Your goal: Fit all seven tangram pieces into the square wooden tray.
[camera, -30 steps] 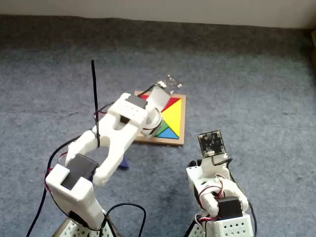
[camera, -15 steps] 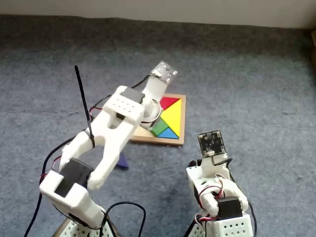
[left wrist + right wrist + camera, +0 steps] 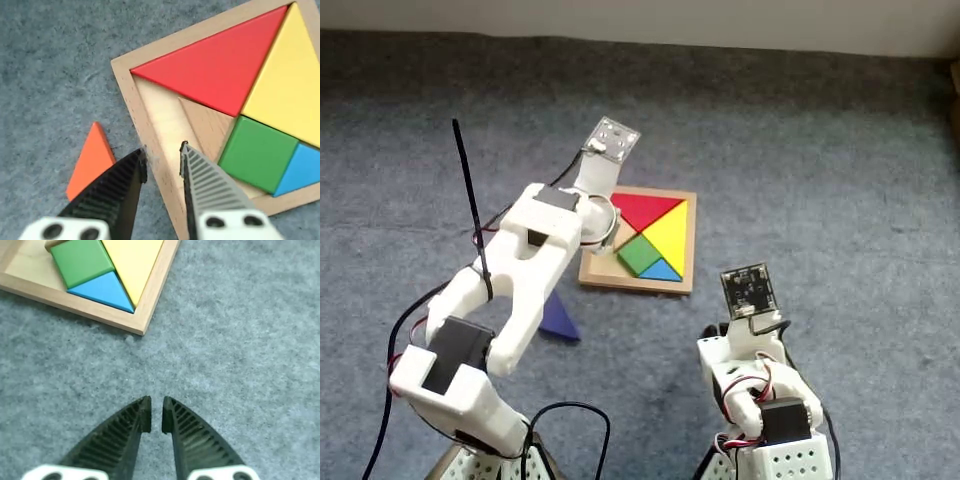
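Grey carpet [image 3: 840,150] covers the table, and the tray [image 3: 640,284] lies just right of centre in the high view. Five pieces sit flush in it: a red triangle [image 3: 645,211] along its far side, a yellow triangle [image 3: 672,235] on the right, a green square [image 3: 638,256] and blue triangle [image 3: 664,270] touching each other at the near edge, and a plain wood-coloured triangle between the red triangle and the green square. The tray's left part shows bare wood [image 3: 165,125]. An orange parallelogram [image 3: 92,160] lies flat on the carpet just outside the rim on that side, and a dark blue triangle [image 3: 558,318] lies lower left of the tray, close to the left arm [image 3: 520,290]. The left gripper [image 3: 162,155] hangs over the rim between the orange parallelogram and the bare wood, its jaws a little apart and holding nothing. The right gripper [image 3: 155,415] points at carpet near the tray's near right corner, with only a narrow slit between its jaws, also empty; the right arm [image 3: 760,400] sits folded at lower right. The loose pieces look like thin, stiff, light wood with smooth painted faces, likely to slide or tip if nudged. The surest hold is probably a pinch across two edges near the middle of a piece, with the fingertips pressed slightly into the pile.
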